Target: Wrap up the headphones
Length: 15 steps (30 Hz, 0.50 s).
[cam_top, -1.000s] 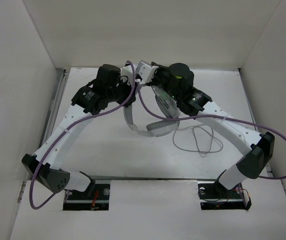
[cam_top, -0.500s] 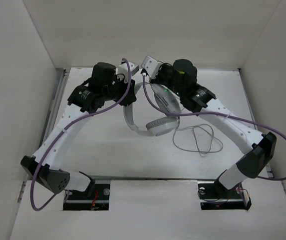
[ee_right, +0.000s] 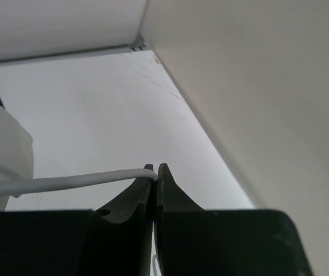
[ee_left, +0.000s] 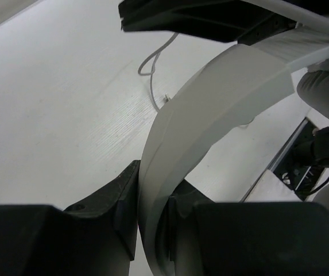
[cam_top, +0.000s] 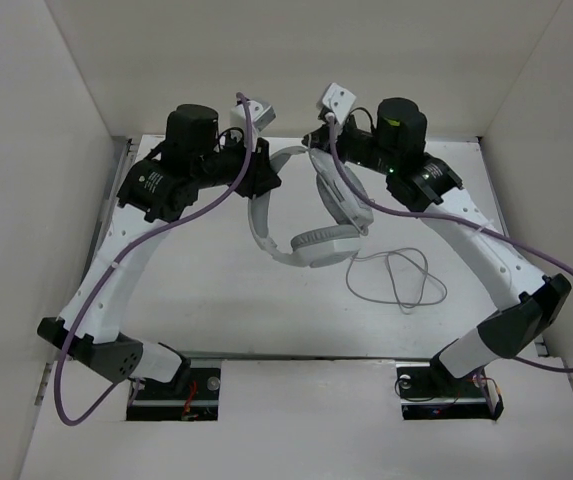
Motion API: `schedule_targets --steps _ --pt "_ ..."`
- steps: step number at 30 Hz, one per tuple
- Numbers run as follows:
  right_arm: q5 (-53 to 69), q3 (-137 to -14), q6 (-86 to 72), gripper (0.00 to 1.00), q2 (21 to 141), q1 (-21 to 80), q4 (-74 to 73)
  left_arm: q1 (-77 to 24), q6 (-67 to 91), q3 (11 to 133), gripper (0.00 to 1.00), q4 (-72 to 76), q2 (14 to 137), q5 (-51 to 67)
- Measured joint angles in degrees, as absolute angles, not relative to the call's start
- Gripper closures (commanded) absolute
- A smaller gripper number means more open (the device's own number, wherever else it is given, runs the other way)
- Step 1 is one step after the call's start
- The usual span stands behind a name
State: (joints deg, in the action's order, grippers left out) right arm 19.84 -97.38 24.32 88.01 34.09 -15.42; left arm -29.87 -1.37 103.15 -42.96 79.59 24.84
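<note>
My L tool (ee_left: 153, 192) is clamped narrow on the headband (ee_left: 210, 92). R tool (ee_right: 155, 172) is pinched tight on the cable (ee_right: 66, 181). The headphones (cam_top: 321, 243) are slung btw both tools over mid worktop (cam_top: 206, 290), w/ spare cable looped on it at right.

Both arms are built of white links broken by black joint housings: the left arm (cam_top: 116, 270) at nine o'clock, the right arm (cam_top: 486, 255) at three. A thick purple cable (cam_top: 63, 385) loops along each. A white label (cam_top: 149, 180) marks the left wrist housing, and a green light (cam_top: 390, 170) glows on the right. Black base plates (cam_top: 171, 395) sit at six o'clock. The left gripper (ee_left: 153, 184) and right gripper (ee_right: 154, 168) have matte black tapered fingers.
</note>
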Motion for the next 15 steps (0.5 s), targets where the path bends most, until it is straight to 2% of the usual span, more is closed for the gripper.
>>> schedule_targets --steps 8,15 --pt "35.70 -97.12 8.36 0.93 87.88 30.28 -15.29 -29.23 1.58 106.50 1.00 -42.09 80.86 28.73" --pt "46.63 -91.90 -5.23 0.86 87.33 27.75 -8.45 -28.01 3.49 107.92 1.00 -41.60 81.84 29.80"
